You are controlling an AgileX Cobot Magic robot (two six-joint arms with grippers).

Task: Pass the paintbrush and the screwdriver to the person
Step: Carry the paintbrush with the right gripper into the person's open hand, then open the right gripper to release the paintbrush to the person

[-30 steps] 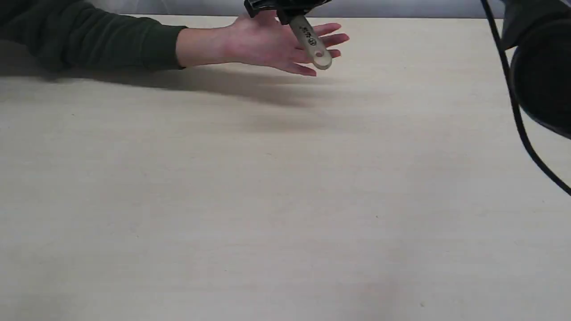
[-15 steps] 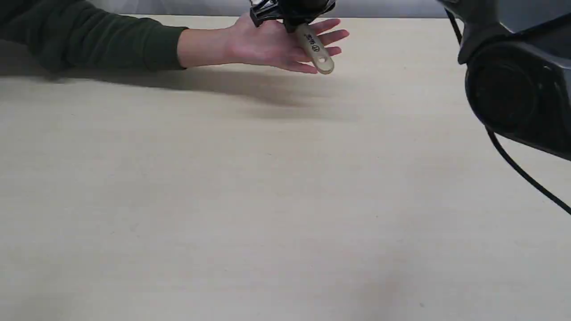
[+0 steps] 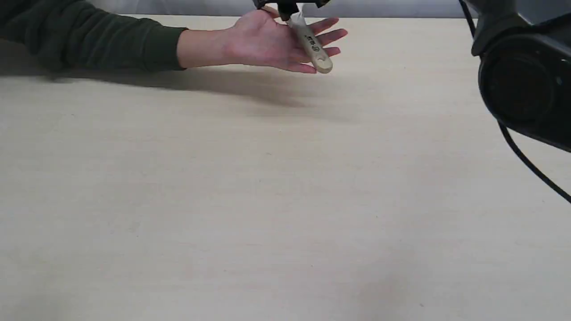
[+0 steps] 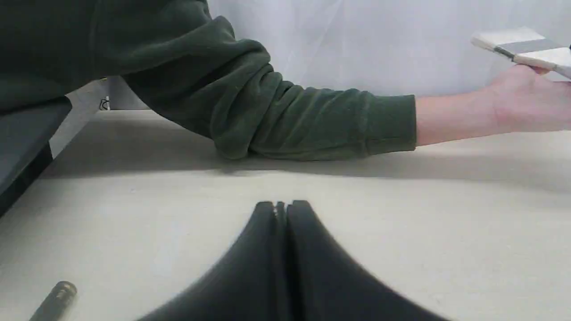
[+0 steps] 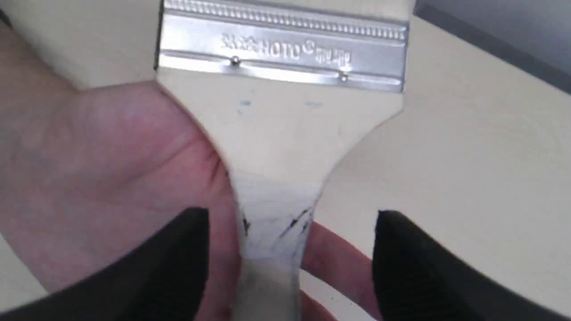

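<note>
The paintbrush [image 3: 313,45] lies across the person's open palm [image 3: 263,42] at the table's far edge, its wooden handle sticking out past the fingers. My right gripper [image 3: 287,4] hovers just above it, mostly cut off by the frame's top. In the right wrist view this gripper [image 5: 292,218] is open, its black fingers [image 5: 187,249] apart on either side of the brush's neck [image 5: 285,125], with the hand [image 5: 111,169] underneath. My left gripper [image 4: 281,206] is shut and empty, well above the table. A dark slim cylinder end [image 4: 55,301], seemingly the screwdriver's handle, lies below it.
The green-sleeved forearm [image 3: 102,42] rests along the far left of the tan table [image 3: 267,200]. My right arm's bulky black joint and its cable [image 3: 522,84] hang over the right side. A dark ledge [image 4: 22,147] borders the table in the left wrist view.
The right gripper has let go of the paintbrush and moved a little sideways. The brush now rests on the palm. The right arm's big joint shifted slightly rightward.
</note>
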